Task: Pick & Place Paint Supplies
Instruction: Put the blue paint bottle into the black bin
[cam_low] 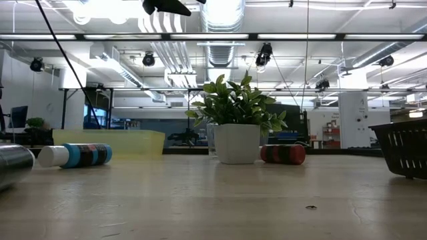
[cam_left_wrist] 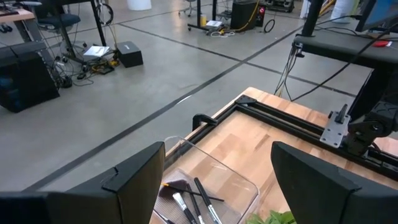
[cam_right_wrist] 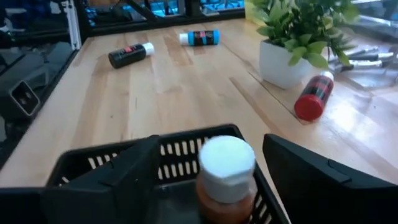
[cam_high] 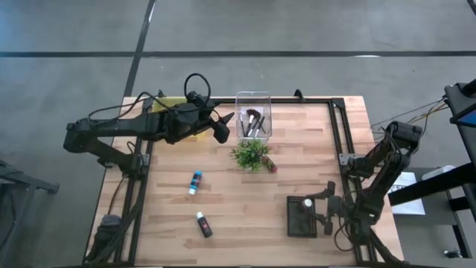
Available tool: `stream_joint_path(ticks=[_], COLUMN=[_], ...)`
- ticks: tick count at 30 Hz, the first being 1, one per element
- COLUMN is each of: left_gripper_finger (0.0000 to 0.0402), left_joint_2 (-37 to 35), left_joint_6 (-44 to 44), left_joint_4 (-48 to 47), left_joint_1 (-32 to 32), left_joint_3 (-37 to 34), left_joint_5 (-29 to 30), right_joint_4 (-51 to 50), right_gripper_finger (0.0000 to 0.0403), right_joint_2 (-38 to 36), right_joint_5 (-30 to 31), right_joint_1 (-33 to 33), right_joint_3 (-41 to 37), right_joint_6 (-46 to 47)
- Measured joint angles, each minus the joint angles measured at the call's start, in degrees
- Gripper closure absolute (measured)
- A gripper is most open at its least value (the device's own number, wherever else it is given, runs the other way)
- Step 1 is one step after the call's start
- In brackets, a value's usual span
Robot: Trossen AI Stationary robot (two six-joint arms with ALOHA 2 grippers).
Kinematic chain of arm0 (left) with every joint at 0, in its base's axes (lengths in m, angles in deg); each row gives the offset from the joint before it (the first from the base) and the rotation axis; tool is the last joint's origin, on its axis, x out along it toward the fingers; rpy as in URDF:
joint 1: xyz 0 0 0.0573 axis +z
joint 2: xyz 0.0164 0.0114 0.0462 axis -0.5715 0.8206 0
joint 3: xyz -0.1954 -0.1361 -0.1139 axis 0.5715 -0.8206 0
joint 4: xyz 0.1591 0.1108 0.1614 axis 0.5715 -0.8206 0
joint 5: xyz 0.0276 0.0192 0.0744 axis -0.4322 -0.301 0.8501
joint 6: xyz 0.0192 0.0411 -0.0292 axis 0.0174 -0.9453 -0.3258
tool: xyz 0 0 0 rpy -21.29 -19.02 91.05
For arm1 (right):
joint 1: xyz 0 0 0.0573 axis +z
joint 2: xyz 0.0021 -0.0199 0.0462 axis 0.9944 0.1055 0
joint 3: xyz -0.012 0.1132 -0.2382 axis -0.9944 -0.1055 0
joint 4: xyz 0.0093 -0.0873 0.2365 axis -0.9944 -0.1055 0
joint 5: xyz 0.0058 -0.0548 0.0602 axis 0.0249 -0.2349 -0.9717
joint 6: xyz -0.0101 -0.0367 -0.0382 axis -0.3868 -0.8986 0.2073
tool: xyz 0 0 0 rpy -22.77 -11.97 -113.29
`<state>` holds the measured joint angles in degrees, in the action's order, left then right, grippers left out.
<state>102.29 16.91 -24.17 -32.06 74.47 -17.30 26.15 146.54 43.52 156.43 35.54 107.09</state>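
A brown tube with a white cap [cam_right_wrist: 225,171] stands in the black basket [cam_right_wrist: 180,149] at the table's near right. My right gripper [cam_right_wrist: 210,148] is open, one finger on either side of the tube with a gap to each; in the high view this gripper [cam_high: 326,205] is at the basket's right side. My left gripper [cam_high: 223,128] hangs open above the table at the far side, just left of a clear container [cam_high: 253,112] holding several brushes [cam_left_wrist: 193,199]. A blue tube [cam_high: 195,182], a black tube [cam_high: 203,225] and a red tube [cam_high: 269,165] lie on their sides on the table.
A small potted plant [cam_high: 251,155] stands mid-table in front of the clear container, with the red tube beside it. A yellow tray [cam_low: 110,141] sits at the far left under the left arm. Black frame rails [cam_high: 338,126] run along the table's far and right sides.
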Motion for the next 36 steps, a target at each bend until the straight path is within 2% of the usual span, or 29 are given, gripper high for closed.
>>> stream_joint_path(ticks=[4,7,13,18,22,25,32,36], left_gripper_finger=[0.01,0.01,0.01,0.01,0.01,0.01,0.01,0.01], left_joint_2=[0.0,0.0,0.0,0.0,0.0,0.0,0.0,-0.3], left_joint_6=[0.0,0.0,0.0,-1.2,-4.9,-5.4,-7.8,-8.3], left_joint_4=[0.0,0.1,0.3,0.5,0.6,0.6,0.5,-0.3], left_joint_1=[0.0,-0.1,-0.3,-0.4,-0.8,-0.8,-0.8,-0.8], left_joint_3=[0.0,0.0,0.0,0.0,0.0,0.0,0.0,0.0], left_joint_5=[0.0,0.0,0.0,0.0,0.0,0.0,0.0,-0.1], right_joint_4=[-0.1,-0.2,-0.3,-0.4,-0.3,0.9,1.7,1.9], right_gripper_finger=[0.0119,0.0119,0.0118,0.0118,0.0118,0.0118,0.0118,0.0118], right_joint_2=[-2.8,-7.3,-21.2,-34.7,-42.3,-45.0,-40.7,-37.1], right_joint_5=[2.0,3.2,3.5,1.0,-7.0,-17.1,-48.9,-57.9], right_joint_1=[0.0,-0.4,-4.4,-12.8,-24.8,-35.9,-59.6,-66.9], right_joint_3=[1.4,2.9,5.4,5.5,5.0,5.0,5.7,8.1], right_joint_6=[-3.9,-10.4,-28.3,-38.8,-44.1,-44.9,-44.9,-44.9])
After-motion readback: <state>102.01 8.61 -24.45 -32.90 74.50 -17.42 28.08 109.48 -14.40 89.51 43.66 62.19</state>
